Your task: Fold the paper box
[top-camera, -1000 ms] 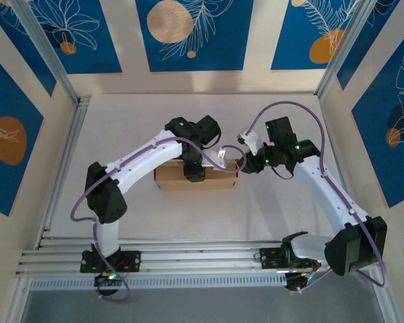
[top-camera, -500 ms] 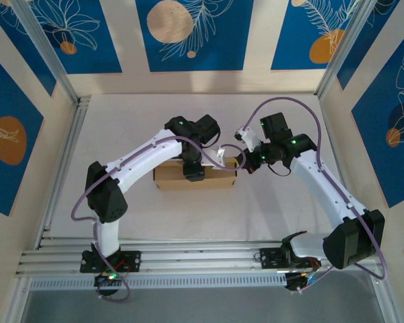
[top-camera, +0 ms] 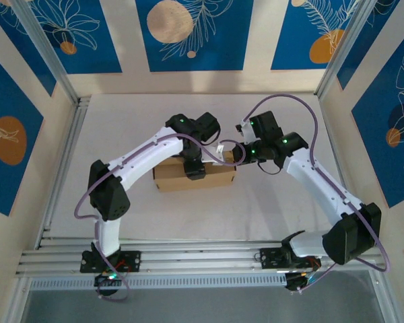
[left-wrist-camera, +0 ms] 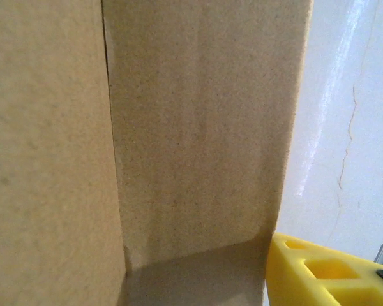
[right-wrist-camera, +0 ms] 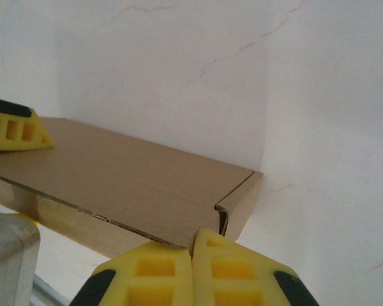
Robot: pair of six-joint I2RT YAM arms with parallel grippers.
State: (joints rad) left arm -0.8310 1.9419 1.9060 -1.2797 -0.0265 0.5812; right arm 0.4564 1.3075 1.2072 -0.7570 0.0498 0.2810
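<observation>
The paper box [top-camera: 175, 177] is a tall brown cardboard box, not yet closed, standing in the middle of the table. My left gripper [top-camera: 194, 165] points down onto its top. Cardboard [left-wrist-camera: 191, 127] takes up most of the left wrist view, with one yellow finger [left-wrist-camera: 325, 274] at the lower right beside a flap edge and the other finger hidden. That finger [right-wrist-camera: 13, 131] rests on the lid in the right wrist view. My right gripper [right-wrist-camera: 193, 252] is shut, its yellow tips touching the near corner of the box lid [right-wrist-camera: 127, 185] at the box's right end [top-camera: 230, 168].
The white tabletop [top-camera: 121, 128] lies open around the box. Patterned blue walls [top-camera: 188, 33] and a metal rail [top-camera: 60, 168] on the left close in the workspace. Slotted rails [top-camera: 202, 256] run along the near edge by the arm bases.
My right gripper has swung left and now meets the box's right end. The left arm has stayed on the lid, and the box has barely shifted.
</observation>
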